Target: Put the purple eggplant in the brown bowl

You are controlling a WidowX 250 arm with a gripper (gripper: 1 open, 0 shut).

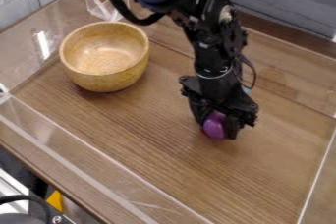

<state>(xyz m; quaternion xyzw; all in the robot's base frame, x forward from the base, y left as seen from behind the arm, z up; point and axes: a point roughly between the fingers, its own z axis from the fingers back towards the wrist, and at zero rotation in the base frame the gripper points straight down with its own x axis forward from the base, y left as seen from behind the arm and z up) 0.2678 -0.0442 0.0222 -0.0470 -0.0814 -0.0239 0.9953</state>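
Observation:
The purple eggplant [210, 127] lies on the wooden table right of centre. Only a small glossy purple part of it shows between the black fingers. My gripper [217, 124] points almost straight down onto it and is shut on it, low against the tabletop. The brown bowl [108, 77] stands at the back left with nothing inside, well apart from the gripper. The black arm reaches in from the top of the view.
A low clear plastic wall [79, 184] rims the wooden table [132, 140] along the front and left. A clear folded piece [108, 7] stands behind the bowl. Yellow and black hardware [39, 208] sits off the front left corner.

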